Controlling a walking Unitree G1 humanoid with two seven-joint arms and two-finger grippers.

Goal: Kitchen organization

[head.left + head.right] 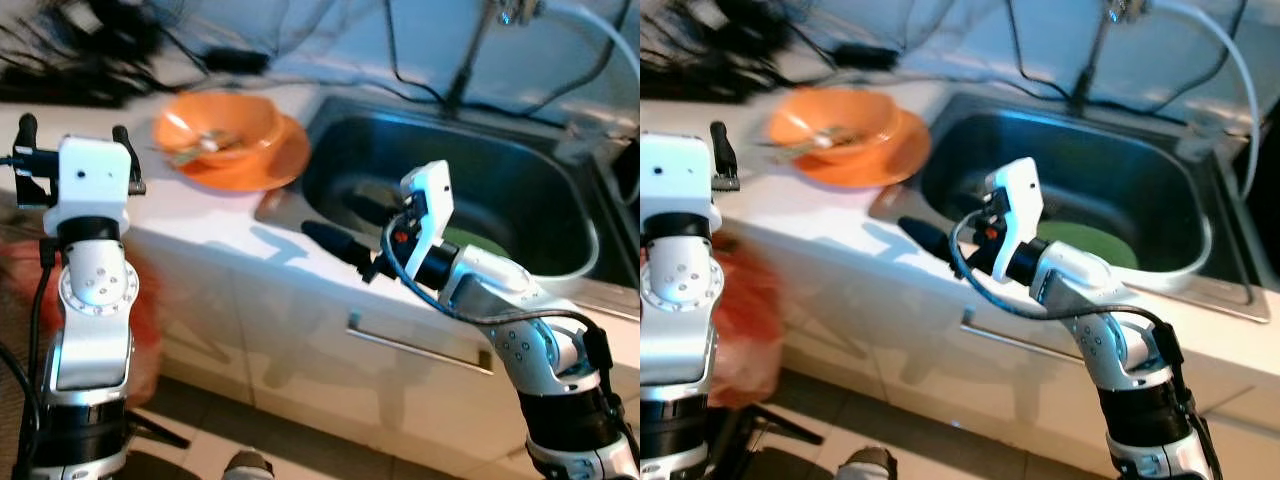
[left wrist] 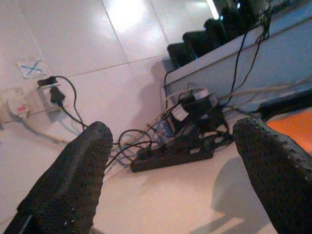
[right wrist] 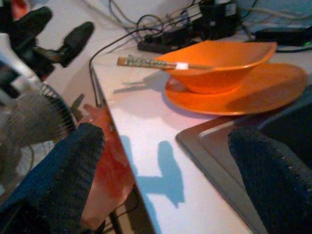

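Over the counter edge beside the sink [image 1: 560, 215], my right gripper [image 1: 335, 243] hangs released and empty, near the orange bowl [image 1: 218, 128] on its plate [image 1: 262, 165]. My left gripper [image 1: 72, 150] is likewise spread. Risk: a careless reach could clip the chopsticks [image 3: 161, 63] resting across the bowl and tip it.

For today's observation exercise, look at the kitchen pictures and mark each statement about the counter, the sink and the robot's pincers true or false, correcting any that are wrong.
1. The orange bowl sits on an orange plate. True.
2. The bowl and plate are inside the sink. False: they stand on the white counter, to the left of the sink.
3. The right pincer is open and holds nothing. True.
4. The left pincer is shut on a spoon. False: its fingers are spread apart with nothing between them.
5. Something green lies at the bottom of the sink. True.
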